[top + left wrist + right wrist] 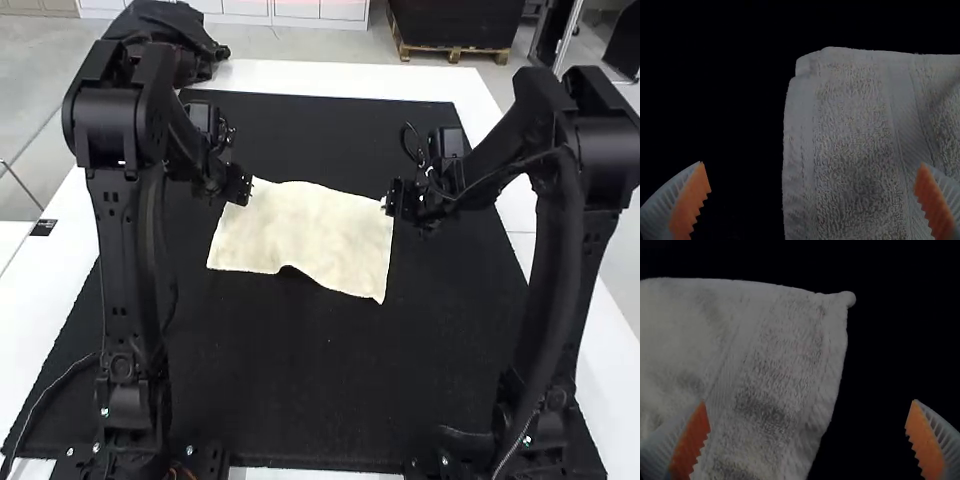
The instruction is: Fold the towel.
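Towel (305, 230) lying mostly flat on black mat (300, 400) at mid-worktop (300, 76), near edge rucked up midway. Left gripper (246, 186) by its far left corner, right gripper (388, 203) by its far right; both sets of jaws wide apart, holding nothing.

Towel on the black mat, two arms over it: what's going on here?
The left gripper and right gripper are at opposite sides of the towel, near its far corners, both with fingers wide open. Neither is gripping it. The towel lies spread on the mat, with a small ripple in its near edge. Edges are slightly offset at the left far corner, so it may already be doubled; I can't tell for sure.
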Robot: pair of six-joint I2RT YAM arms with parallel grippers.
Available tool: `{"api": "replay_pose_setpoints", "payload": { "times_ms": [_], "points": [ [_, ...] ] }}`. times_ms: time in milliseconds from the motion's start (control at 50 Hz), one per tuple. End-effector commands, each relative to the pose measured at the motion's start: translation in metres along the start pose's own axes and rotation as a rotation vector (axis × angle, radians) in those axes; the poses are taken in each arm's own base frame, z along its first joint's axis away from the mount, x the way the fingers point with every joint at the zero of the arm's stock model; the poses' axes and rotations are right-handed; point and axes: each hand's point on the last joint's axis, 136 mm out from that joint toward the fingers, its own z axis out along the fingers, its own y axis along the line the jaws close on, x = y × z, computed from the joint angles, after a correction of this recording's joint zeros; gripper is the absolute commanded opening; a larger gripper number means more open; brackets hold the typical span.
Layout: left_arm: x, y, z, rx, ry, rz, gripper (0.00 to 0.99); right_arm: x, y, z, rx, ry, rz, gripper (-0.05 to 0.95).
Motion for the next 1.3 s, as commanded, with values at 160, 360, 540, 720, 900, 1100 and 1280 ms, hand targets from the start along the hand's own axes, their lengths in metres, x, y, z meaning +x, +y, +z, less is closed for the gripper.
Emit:
{"api": "replay_pose_setpoints", "payload": {
  "times_ms": [160, 360, 540, 720, 900, 1100, 1280],
  "points": [
    [-0.007, 0.013, 0.004, -0.013, -0.020, 0.011, 0.957, -0.006, 0.017, 0.016, -0.038, -0.007, -0.024, 0.90],
    [0.001, 0.012, 0.010, -0.010, -0.007, 0.007, 0.957, -0.007, 0.018, 0.024, -0.041, -0.006, -0.027, 0.90],
    [0.006, 0.011, 0.015, -0.009, -0.002, 0.005, 0.957, -0.005, 0.015, 0.033, -0.036, 0.005, -0.039, 0.90],
    [0.007, 0.011, 0.019, -0.011, -0.011, 0.001, 0.957, -0.003, 0.013, 0.041, -0.035, 0.013, -0.048, 0.90],
    [0.002, 0.013, 0.023, -0.013, -0.023, -0.002, 0.957, -0.001, 0.010, 0.050, -0.026, 0.023, -0.059, 0.90],
    [0.002, 0.013, 0.028, -0.012, -0.017, -0.005, 0.954, -0.001, 0.008, 0.056, -0.021, 0.026, -0.092, 0.90],
    [0.008, 0.014, 0.033, -0.014, 0.002, -0.011, 0.920, -0.001, 0.007, 0.059, -0.006, 0.028, -0.125, 0.90]
  ]
}}
